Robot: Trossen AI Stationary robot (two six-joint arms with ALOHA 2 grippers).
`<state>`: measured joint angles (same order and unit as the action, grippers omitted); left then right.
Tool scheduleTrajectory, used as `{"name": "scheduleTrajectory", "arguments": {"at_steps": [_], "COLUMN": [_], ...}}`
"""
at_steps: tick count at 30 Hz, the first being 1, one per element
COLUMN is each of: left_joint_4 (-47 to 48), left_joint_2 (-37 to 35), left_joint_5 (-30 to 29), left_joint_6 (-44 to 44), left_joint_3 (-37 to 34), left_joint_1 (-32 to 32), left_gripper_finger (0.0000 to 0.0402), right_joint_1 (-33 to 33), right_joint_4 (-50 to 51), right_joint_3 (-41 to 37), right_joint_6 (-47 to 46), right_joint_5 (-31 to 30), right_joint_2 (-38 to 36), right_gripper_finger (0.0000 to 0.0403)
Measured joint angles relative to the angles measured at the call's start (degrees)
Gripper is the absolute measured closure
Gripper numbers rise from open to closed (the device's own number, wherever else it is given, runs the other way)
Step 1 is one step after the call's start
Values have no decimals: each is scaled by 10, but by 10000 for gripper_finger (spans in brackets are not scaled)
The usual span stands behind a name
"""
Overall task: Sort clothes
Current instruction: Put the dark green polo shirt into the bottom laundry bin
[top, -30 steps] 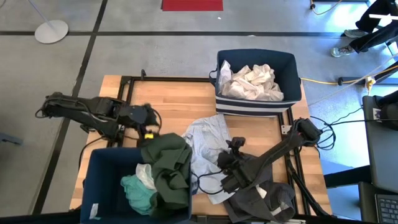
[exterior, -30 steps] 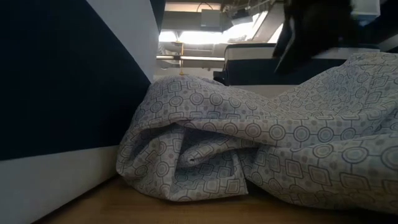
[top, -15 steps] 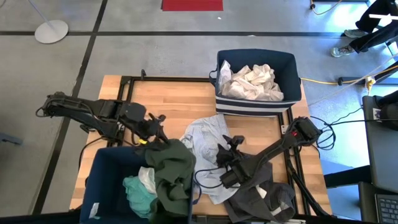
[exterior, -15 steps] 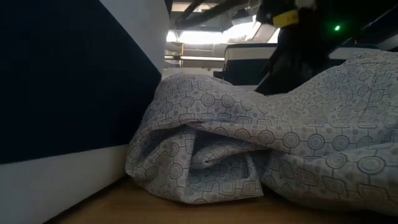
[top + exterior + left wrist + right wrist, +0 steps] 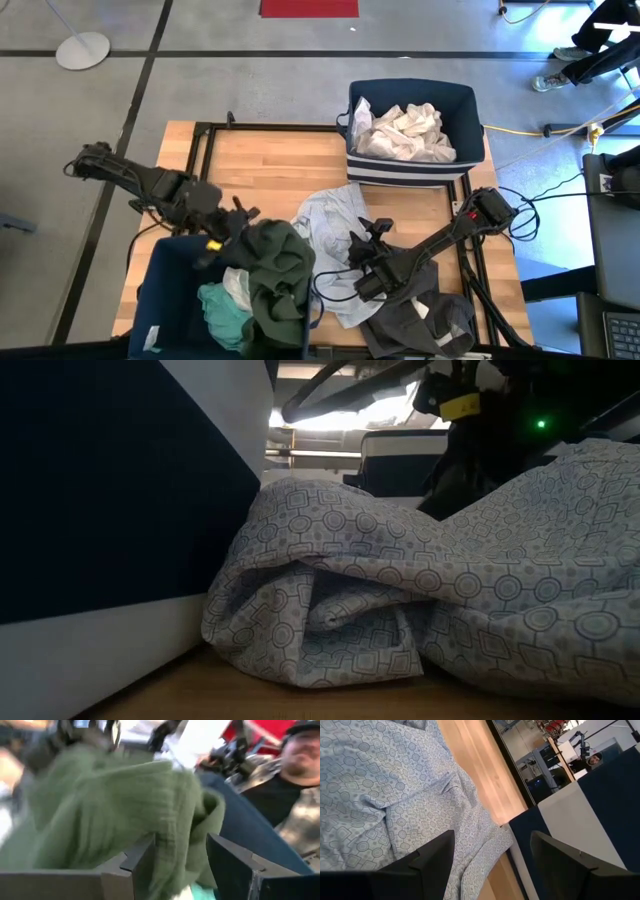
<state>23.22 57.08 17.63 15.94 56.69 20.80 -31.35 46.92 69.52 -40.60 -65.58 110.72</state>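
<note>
- Clothes lie in three places: a dark olive green garment (image 5: pixel 272 265) draped over the far right corner of the near navy bin (image 5: pixel 160 290), a pale patterned shirt (image 5: pixel 330 225) spread on the desk (image 5: pixel 280 165), and white pieces (image 5: pixel 405 132) heaped in the far bin (image 5: pixel 412 90).
- A teal garment (image 5: pixel 222 305) and a white scrap sit inside the near bin beside the green one; a dark grey garment (image 5: pixel 420 325) lies at the desk's near right edge.
- The left gripper (image 5: pixel 222 232) sits at the near bin's far rim, just beside the green garment. In the left wrist view the green fabric (image 5: pixel 115 805) bulges between the two fingers (image 5: pixel 137 857), and the jaws stand wide; whether they truly clamp it cannot be told.
- Compared with a second ago, the left arm has swung nearer the bin, and the green garment now hangs a little further to the right.
- The right gripper (image 5: pixel 368 262) rests over the patterned shirt's near part, jaws spread apart with nothing between them; the right wrist view shows the shirt (image 5: pixel 385 795) lying flat below them.
- The right arm has barely shifted since the earlier frame.
- In the low view the shirt's folded edge (image 5: pixel 400 620) lies against the bin wall (image 5: pixel 100 510), a touch further right than before.
</note>
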Motion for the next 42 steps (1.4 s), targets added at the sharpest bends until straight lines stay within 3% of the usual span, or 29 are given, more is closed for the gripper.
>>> {"name": "scheduleTrajectory", "arguments": {"at_steps": [9, 18, 27, 32, 42], "left_joint_4": [111, 181, 195, 239, 338], "left_joint_2": [33, 125, 151, 129, 92], "left_joint_5": [-232, -385, -390, -356, -405], "left_joint_6": [115, 88, 79, 119, 166], "left_joint_3": [0, 5, 16, 81, 196], "left_joint_1": [125, 174, 175, 182, 184], "left_gripper_finger": [235, 235, 235, 235, 235], "right_joint_1": [1, 19, 18, 18, 18], "right_joint_4": [-6, -6, -6, -6, -6], "right_joint_3": [0, 0, 0, 0, 0], "right_joint_6": [1, 2, 0, 0, -1], "right_joint_5": [-8, -8, -4, -4, -4], "right_joint_2": [0, 0, 0, 0, 0], "right_gripper_finger": [141, 141, 141, 141, 141]}}
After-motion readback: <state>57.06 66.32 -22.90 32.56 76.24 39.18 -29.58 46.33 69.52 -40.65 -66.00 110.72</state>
